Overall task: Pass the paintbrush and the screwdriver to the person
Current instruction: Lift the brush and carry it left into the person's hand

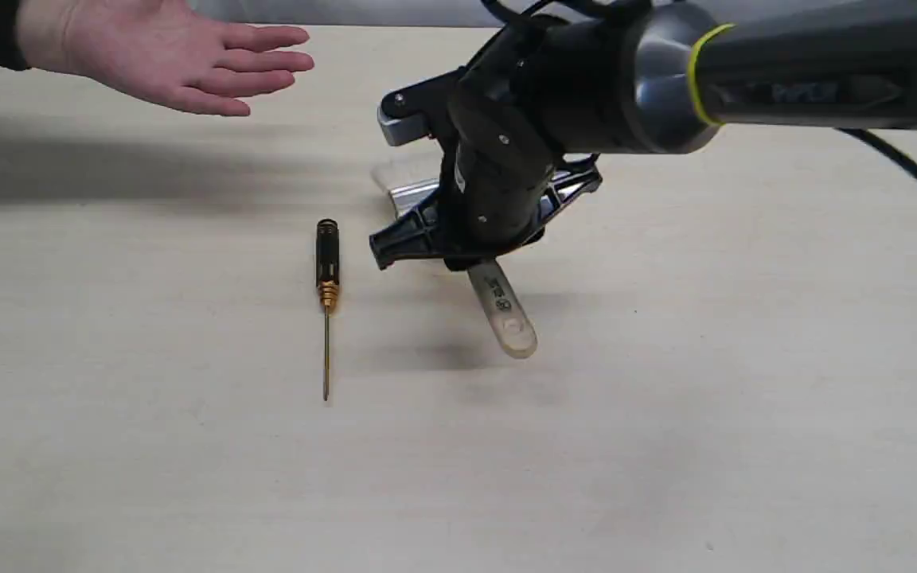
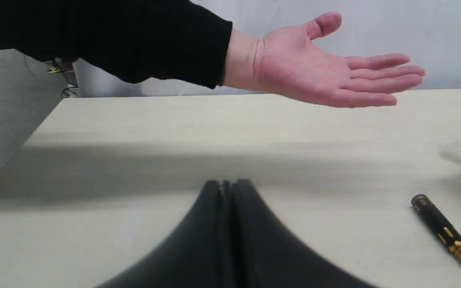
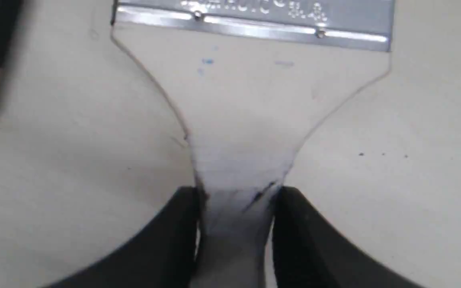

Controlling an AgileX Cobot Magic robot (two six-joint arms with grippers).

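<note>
My right gripper [image 1: 470, 253] is shut on the paintbrush [image 1: 506, 314] at the narrow neck of its plastic handle, near the table's middle. The right wrist view shows both black fingers [image 3: 174, 224] pressed against the paintbrush [image 3: 250, 100] handle below the silver ferrule. The printed handle end sticks out toward the front and casts a shadow on the table. The screwdriver [image 1: 327, 263] lies flat to the brush's left, shaft pointing to the front. The person's hand [image 1: 180, 60] hovers palm-up at the back left. My left gripper [image 2: 228, 184] is shut on nothing, short of the hand [image 2: 314, 68] and left of the screwdriver [image 2: 440, 226].
The pale wooden table [image 1: 665, 414] carries only the two tools. The right arm [image 1: 745, 72] reaches in from the right with a black cable behind it. The table's left edge [image 2: 34, 132] and a grey wall show in the left wrist view.
</note>
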